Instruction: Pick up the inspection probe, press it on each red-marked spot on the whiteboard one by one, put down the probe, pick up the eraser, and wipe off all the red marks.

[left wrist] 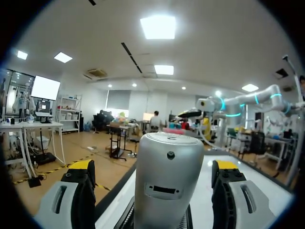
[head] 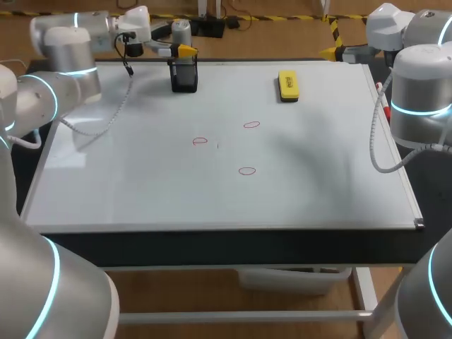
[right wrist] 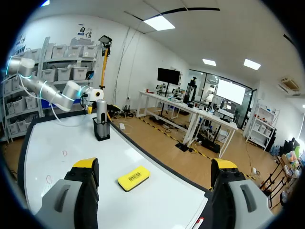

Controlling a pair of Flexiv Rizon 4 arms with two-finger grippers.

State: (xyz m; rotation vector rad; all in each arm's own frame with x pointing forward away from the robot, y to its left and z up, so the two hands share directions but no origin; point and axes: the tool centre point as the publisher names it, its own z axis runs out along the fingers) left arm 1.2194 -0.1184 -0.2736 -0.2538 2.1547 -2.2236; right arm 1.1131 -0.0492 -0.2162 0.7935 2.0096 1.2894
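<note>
Spanning the table, the whiteboard (head: 141,198) carries every piece of the task. The left gripper (left wrist: 153,165) sits at the board's 11 o'clock, fingers spread wide, with a gap showing on both flanks of the inspection probe (left wrist: 169,181), so it grips nothing. The right gripper (right wrist: 155,164) hangs open and empty off the 2 o'clock corner, well apart from the probe; the left arm is plainly nearer. A black holder (head: 184,76) stands at 11 o'clock, and the probe rises upright from it, long axis vertical, between the left fingers. I judge the coming move needs only a squeeze, then a straight lift. The yellow eraser (head: 288,85) lies at 1 o'clock. Three red marks (head: 246,170) sit near the centre.
</note>
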